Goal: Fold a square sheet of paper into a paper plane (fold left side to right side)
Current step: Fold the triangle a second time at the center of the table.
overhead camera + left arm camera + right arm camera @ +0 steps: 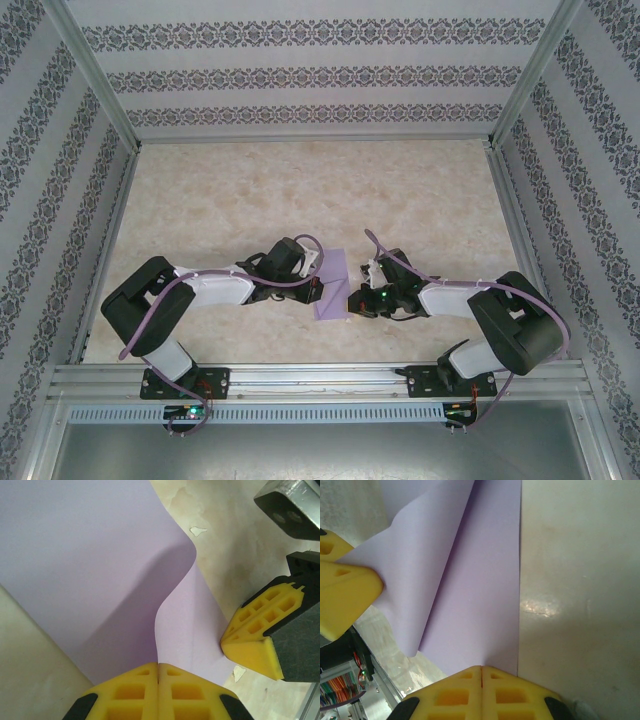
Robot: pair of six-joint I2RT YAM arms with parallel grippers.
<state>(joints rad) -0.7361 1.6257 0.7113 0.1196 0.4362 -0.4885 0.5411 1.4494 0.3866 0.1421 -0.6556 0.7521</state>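
Left gripper (pixel 318 287) and right gripper (pixel 356 297) flank the square sheet of paper (pixel 334 285), near-centre on the table (pixel 300 190). Left wrist: fingers (pixel 130 695) clenched, pinching the sheet's lifted flap. Right wrist: fingers (pixel 515 696) closed together, tips pressing the sheet's edge.

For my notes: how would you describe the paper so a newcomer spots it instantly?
On the marbled beige table, look near the front edge, midway across. There the left gripper and right gripper meet at the square sheet of paper: thin, plain lilac, one flap curled up.
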